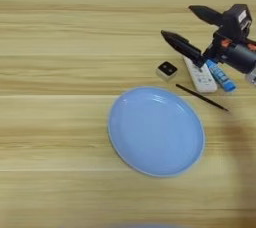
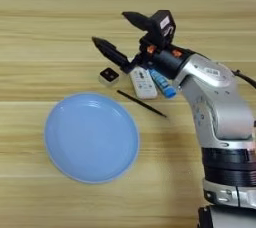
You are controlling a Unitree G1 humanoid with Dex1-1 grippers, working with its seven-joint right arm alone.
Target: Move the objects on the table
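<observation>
The round light-blue plate (image 1: 156, 131) lies at the table's middle. Just beyond its far right rim sit the small black square piece (image 1: 167, 70), the white remote (image 1: 201, 77) and the blue tube (image 1: 222, 77), side by side. My right gripper (image 2: 108, 26) hovers open over the far ends of the remote and tube, its two black fingers (image 2: 113, 52) spread wide and pointing left. The lower finger reaches left past the far side of the black piece (image 2: 109, 75). Nothing is held between the fingers.
A thin black stick (image 1: 201, 97) lies slanted between the remote and the plate's rim. My silver forearm (image 2: 220, 107) comes up along the right side. The light-wood table (image 1: 60, 47) stretches bare to the left and far side.
</observation>
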